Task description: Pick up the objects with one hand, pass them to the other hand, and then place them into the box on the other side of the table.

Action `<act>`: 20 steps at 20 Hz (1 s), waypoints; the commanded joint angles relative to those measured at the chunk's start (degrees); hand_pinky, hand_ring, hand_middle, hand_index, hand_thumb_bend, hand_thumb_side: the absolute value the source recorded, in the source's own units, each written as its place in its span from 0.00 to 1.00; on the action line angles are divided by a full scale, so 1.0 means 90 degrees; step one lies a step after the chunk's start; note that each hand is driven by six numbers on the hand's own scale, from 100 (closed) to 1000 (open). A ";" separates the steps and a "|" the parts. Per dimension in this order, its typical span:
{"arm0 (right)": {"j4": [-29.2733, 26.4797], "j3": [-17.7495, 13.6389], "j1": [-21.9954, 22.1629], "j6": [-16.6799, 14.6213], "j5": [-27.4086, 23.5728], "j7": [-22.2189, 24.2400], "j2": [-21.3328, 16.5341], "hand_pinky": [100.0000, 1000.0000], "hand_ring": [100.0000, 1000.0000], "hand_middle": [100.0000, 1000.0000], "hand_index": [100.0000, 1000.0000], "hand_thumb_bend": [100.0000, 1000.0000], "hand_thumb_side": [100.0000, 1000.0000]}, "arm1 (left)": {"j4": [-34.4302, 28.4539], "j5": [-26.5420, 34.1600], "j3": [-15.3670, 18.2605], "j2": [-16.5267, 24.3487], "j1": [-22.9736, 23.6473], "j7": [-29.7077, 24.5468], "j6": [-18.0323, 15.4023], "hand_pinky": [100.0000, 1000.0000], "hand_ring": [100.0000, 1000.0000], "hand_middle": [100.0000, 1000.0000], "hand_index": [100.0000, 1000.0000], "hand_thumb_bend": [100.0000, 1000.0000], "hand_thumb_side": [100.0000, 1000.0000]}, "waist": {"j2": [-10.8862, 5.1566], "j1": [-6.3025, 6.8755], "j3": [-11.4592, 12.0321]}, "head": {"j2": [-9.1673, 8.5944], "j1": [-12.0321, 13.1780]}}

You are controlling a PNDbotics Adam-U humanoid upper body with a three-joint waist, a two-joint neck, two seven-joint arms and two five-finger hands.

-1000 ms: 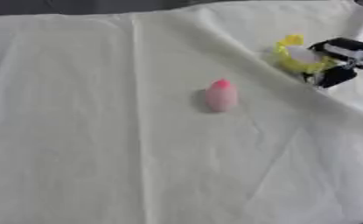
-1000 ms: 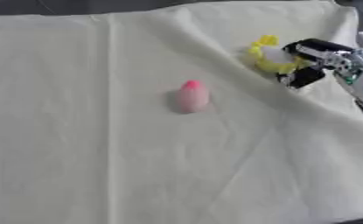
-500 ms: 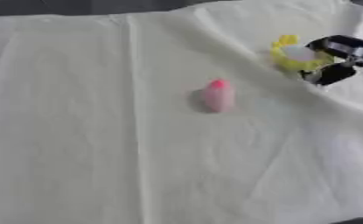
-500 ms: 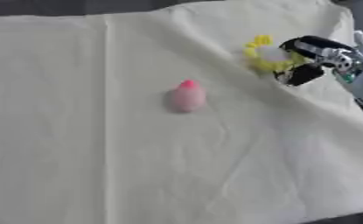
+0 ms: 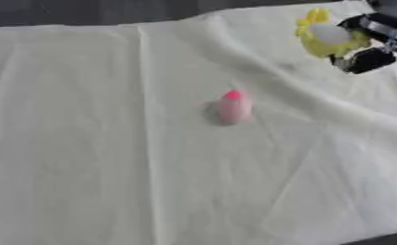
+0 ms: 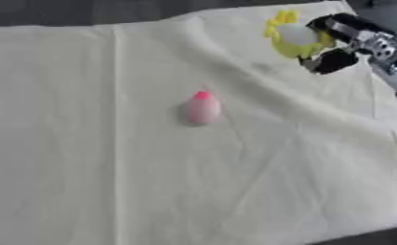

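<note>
A yellow object with a pale rounded top (image 6: 293, 37) is at the upper right, over the cream cloth. My right hand (image 6: 339, 43) comes in from the right edge, its black fingers and thumb curled round that yellow object. A small pink rounded object with a brighter pink tip (image 6: 202, 108) lies alone near the middle of the cloth, apart from the hand. My left hand shows in neither view. No box is in view.
A cream cloth (image 5: 109, 158) covers the table, with a long raised fold (image 5: 302, 95) running from the top middle toward the right edge. The dark table edge (image 5: 67, 12) shows along the top.
My right hand with the yellow object has risen toward the upper right. The whole picture has also shifted, so the camera has moved. The pink object lies as before.
</note>
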 commanded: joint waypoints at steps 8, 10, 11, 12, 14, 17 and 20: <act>-0.1091 -0.0019 -0.0226 0.0062 -0.0360 -0.0280 -0.0325 0.79 0.52 0.44 0.57 0.00 0.00 | -0.0030 -0.0016 0.0097 0.0307 -0.0036 0.0052 0.0023 0.78 0.67 0.58 0.69 0.02 0.30 | -0.0340 0.0123 -0.0057 | 0.0083 0.0072; -0.1275 0.0071 -0.0265 0.0108 -0.0300 -0.0271 -0.0226 0.80 0.52 0.44 0.57 0.00 0.00 | -0.0016 -0.0007 0.0095 0.0294 -0.0022 0.0051 0.0023 0.77 0.67 0.58 0.69 0.03 0.30 | -0.0385 0.0147 -0.0070 | 0.0040 0.0089; -0.1347 0.0120 -0.0293 0.0128 -0.0241 -0.0275 -0.0182 0.80 0.52 0.44 0.57 0.00 0.00 | -0.0009 -0.0006 0.0089 0.0285 -0.0021 0.0049 0.0022 0.77 0.67 0.58 0.69 0.03 0.30 | -0.0409 0.0157 -0.0077 | 0.0014 0.0099; -0.1404 0.0174 -0.0325 0.0144 -0.0177 -0.0279 -0.0133 0.80 0.52 0.44 0.57 0.00 0.00 | -0.0004 -0.0007 0.0082 0.0275 -0.0023 0.0045 0.0018 0.77 0.67 0.58 0.69 0.03 0.30 | -0.0435 0.0167 -0.0082 | 0.0000 0.0104; -0.1470 0.0270 -0.0414 0.0183 -0.0099 -0.0296 -0.0017 0.79 0.52 0.44 0.57 0.00 0.00 | 0.0002 -0.0008 0.0070 0.0258 -0.0033 0.0036 0.0006 0.77 0.67 0.58 0.69 0.03 0.29 | -0.0485 0.0181 -0.0094 | 0.0000 0.0110; -0.1488 0.0412 -0.0589 0.0247 -0.0040 -0.0335 0.0176 0.79 0.52 0.44 0.56 0.00 0.00 | 0.0007 -0.0012 0.0049 0.0233 -0.0067 0.0022 -0.0017 0.77 0.67 0.58 0.69 0.03 0.29 | -0.0550 0.0201 -0.0099 | 0.0031 0.0112; -0.1460 0.0568 -0.0765 0.0300 -0.0001 -0.0339 0.0399 0.78 0.51 0.43 0.56 0.00 0.00 | 0.0006 -0.0020 0.0034 0.0211 -0.0113 0.0011 -0.0040 0.77 0.67 0.58 0.69 0.03 0.28 | -0.0600 0.0216 -0.0102 | 0.0080 0.0122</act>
